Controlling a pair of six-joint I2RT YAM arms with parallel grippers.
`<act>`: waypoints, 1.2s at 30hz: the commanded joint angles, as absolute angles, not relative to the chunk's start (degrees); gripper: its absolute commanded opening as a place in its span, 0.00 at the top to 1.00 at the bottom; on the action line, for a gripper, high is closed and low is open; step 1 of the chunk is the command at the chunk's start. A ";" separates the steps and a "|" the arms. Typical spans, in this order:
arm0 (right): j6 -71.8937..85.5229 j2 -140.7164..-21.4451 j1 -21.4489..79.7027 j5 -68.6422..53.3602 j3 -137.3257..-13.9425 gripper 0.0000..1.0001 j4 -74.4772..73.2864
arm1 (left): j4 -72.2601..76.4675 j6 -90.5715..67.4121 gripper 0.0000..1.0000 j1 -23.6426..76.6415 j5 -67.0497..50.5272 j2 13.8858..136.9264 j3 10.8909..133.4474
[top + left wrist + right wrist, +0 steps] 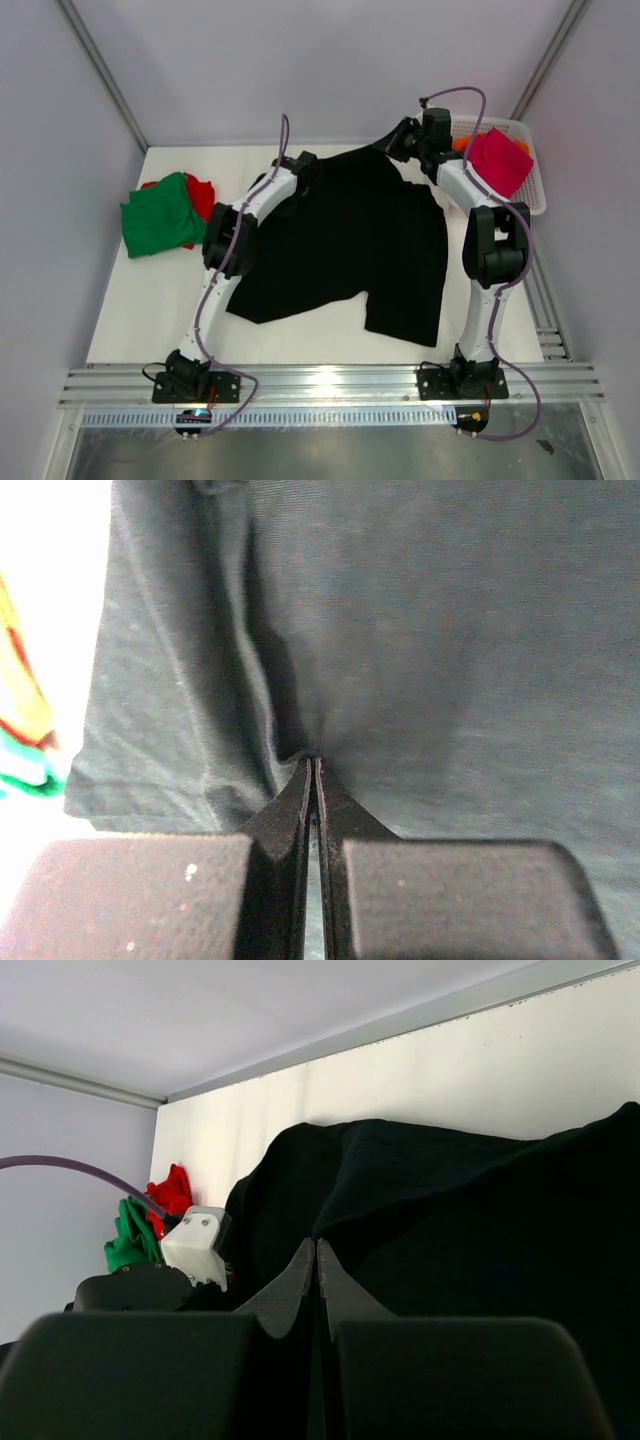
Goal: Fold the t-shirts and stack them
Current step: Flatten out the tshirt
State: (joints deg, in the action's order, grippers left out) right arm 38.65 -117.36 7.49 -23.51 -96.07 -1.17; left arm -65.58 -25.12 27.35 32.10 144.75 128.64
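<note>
A large black t-shirt point(350, 240) lies spread over the middle of the table. My left gripper point(305, 160) is at its far left corner, and in the left wrist view it point(316, 760) is shut on a pinched fold of the black cloth point(420, 650). At the shirt's far right corner my right gripper point(395, 140) holds the cloth lifted. The right wrist view shows it point(316, 1245) shut on an edge of the black t-shirt point(480, 1230). A folded green t-shirt point(160, 215) lies on a red one point(203, 195) at the left.
A white lattice basket point(540, 190) stands at the back right, holding a magenta-pink shirt point(497, 160) and an orange one point(460, 143). Grey walls close in the table on the left, back and right. An aluminium rail point(330, 380) runs along the near edge.
</note>
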 commanded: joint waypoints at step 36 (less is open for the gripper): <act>33.40 -105.82 4.22 -17.93 -95.63 0.97 -3.51 | -73.65 -20.13 1.00 22.32 58.97 129.29 133.59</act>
State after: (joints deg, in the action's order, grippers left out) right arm 35.66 -109.06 4.23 -19.25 -94.91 -3.84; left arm -73.17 -21.23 22.63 55.05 133.25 131.13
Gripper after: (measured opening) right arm 0.033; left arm 0.006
